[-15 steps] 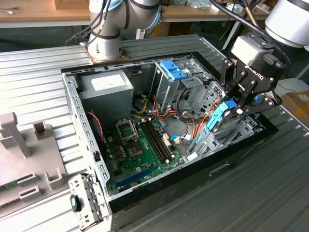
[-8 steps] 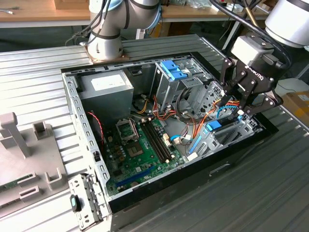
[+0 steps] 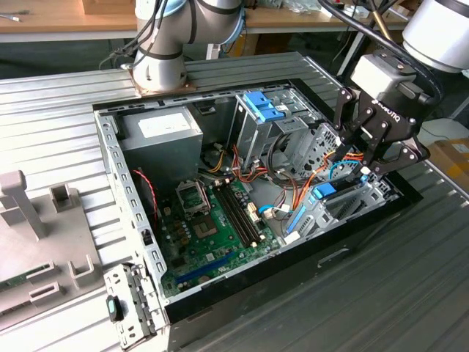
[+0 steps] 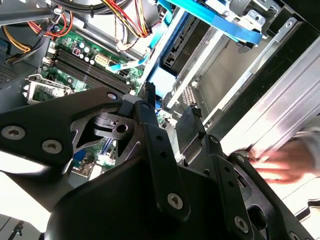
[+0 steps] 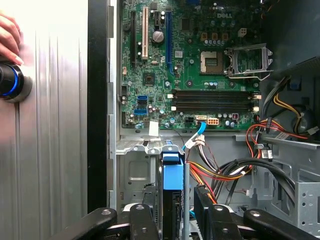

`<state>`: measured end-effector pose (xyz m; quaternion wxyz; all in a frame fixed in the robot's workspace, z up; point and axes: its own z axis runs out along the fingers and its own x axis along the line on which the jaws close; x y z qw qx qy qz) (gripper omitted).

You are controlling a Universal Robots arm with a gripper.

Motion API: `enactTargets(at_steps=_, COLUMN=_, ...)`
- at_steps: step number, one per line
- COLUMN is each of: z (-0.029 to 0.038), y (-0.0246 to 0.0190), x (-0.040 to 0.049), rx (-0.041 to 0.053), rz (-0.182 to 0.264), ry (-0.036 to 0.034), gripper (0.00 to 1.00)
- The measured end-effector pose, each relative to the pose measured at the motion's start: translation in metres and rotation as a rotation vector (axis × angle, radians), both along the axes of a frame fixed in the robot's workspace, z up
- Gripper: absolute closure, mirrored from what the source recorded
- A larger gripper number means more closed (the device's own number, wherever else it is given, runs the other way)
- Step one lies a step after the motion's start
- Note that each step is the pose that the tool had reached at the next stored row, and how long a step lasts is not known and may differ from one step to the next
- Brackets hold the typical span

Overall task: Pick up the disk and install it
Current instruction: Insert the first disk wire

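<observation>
The disk (image 5: pixel 172 176) stands on edge in a bay at the front of the open computer case (image 3: pixel 117 176). Its blue plastic frame faces the camera in the first wrist view. In the exterior view the blue frame of the disk (image 3: pixel 324 192) sits just below my gripper (image 3: pixel 357 170), at the case's end on the exterior view's right. My gripper (image 5: pixel 175 212) is open, one black finger on each side of the disk's edge with a small gap showing. In the second wrist view the fingers (image 4: pixel 150 107) stop short of the disk (image 4: pixel 176 47).
Inside the case lie a green motherboard (image 3: pixel 212 220), a grey power-supply box (image 3: pixel 161 136), a drive cage with a light-blue bracket (image 3: pixel 262 106) and loose coloured cables (image 5: pixel 235 170). A person's hand (image 5: pixel 7 35) rests by a black knob (image 5: pixel 10 80) on the ribbed metal table.
</observation>
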<state>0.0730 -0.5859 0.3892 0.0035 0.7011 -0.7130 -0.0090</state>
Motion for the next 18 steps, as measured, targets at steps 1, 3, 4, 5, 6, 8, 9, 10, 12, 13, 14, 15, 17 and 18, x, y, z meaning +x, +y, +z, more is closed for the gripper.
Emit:
enactTargets(at_steps=1, z=0.0000, y=0.0000, x=0.0000, rx=0.0000, rz=0.000, ry=0.0000, gripper=0.56)
enactTargets(at_steps=3, z=0.0000, y=-0.0001, x=0.0000, rx=0.0000, rz=0.000, ry=0.0000, gripper=0.56)
enactTargets(at_steps=4, z=0.0000, y=-0.0001, x=0.0000, rx=0.0000, rz=0.000, ry=0.0000, gripper=0.56)
enactTargets(at_steps=5, z=0.0000, y=-0.0001, x=0.0000, rx=-0.0001, rz=0.000, ry=0.0000, gripper=0.56)
enactTargets(at_steps=6, z=0.0000, y=-0.0001, x=0.0000, rx=0.0000, rz=0.000, ry=0.0000, gripper=0.57)
enactTargets(at_steps=8, z=0.0000, y=-0.0001, x=0.0000, rx=0.0000, rz=0.000, ry=0.0000, gripper=0.76)
enactTargets(at_steps=9, z=0.0000, y=-0.0002, x=0.0000, rx=0.0000, rz=0.000, ry=0.0000, gripper=0.82)
enactTargets(at_steps=10, z=0.0000, y=-0.0002, x=0.0000, rx=0.0000, rz=0.000, ry=0.0000, gripper=0.89)
enactTargets(at_steps=12, z=0.0000, y=-0.0002, x=0.0000, rx=0.0000, rz=0.000, ry=0.0000, gripper=0.89)
enactTargets(at_steps=13, z=0.0000, y=-0.0002, x=0.0000, rx=0.0000, rz=0.000, ry=0.0000, gripper=0.89)
enactTargets(at_steps=14, z=0.0000, y=-0.0002, x=0.0000, rx=-0.0001, rz=0.000, ry=0.0000, gripper=0.89)
enactTargets(at_steps=15, z=0.0000, y=-0.0003, x=0.0000, rx=0.0000, rz=0.000, ry=0.0000, gripper=0.89)
enactTargets(at_steps=17, z=0.0000, y=-0.0003, x=0.0032, rx=0.0000, rz=0.007, ry=0.0000, gripper=0.89)
enactTargets(at_steps=18, z=0.0000, y=-0.0002, x=0.0058, rx=0.0001, rz=0.012, ry=0.0000, gripper=0.89)
